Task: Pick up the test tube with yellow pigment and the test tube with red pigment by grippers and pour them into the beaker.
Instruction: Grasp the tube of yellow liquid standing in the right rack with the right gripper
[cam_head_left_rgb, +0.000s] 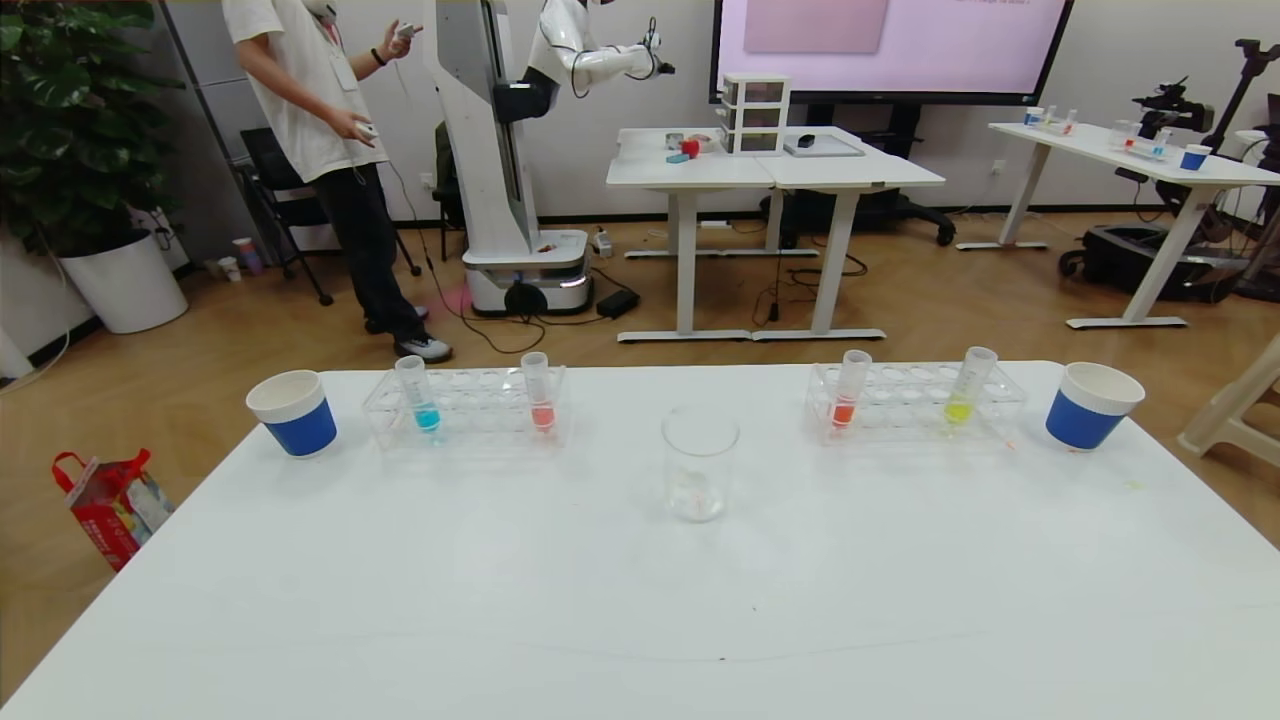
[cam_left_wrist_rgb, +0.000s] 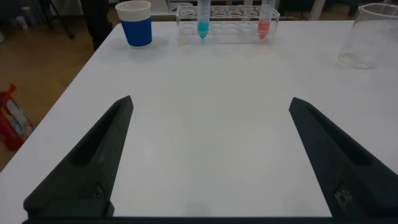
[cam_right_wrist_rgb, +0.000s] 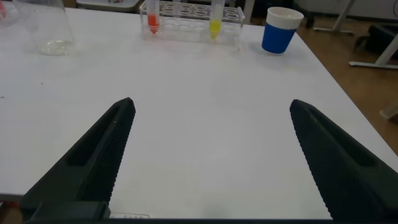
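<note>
The beaker (cam_head_left_rgb: 699, 462) stands empty at the table's middle; it also shows in the left wrist view (cam_left_wrist_rgb: 369, 36) and the right wrist view (cam_right_wrist_rgb: 45, 26). The yellow-pigment tube (cam_head_left_rgb: 967, 387) (cam_right_wrist_rgb: 216, 18) stands in the right rack (cam_head_left_rgb: 915, 405) beside a red-pigment tube (cam_head_left_rgb: 849, 390) (cam_right_wrist_rgb: 152, 17). A second red-pigment tube (cam_head_left_rgb: 538, 392) (cam_left_wrist_rgb: 265, 17) stands in the left rack (cam_head_left_rgb: 468, 405). Neither gripper shows in the head view. My left gripper (cam_left_wrist_rgb: 210, 106) and right gripper (cam_right_wrist_rgb: 211, 106) are open and empty over bare table near the front edge.
A blue-liquid tube (cam_head_left_rgb: 418, 395) (cam_left_wrist_rgb: 203, 18) stands in the left rack. Blue-and-white paper cups stand at the far left (cam_head_left_rgb: 293, 412) and the far right (cam_head_left_rgb: 1091, 405). The white table (cam_head_left_rgb: 640, 600) is bare in front. Beyond it are desks, a person and another robot.
</note>
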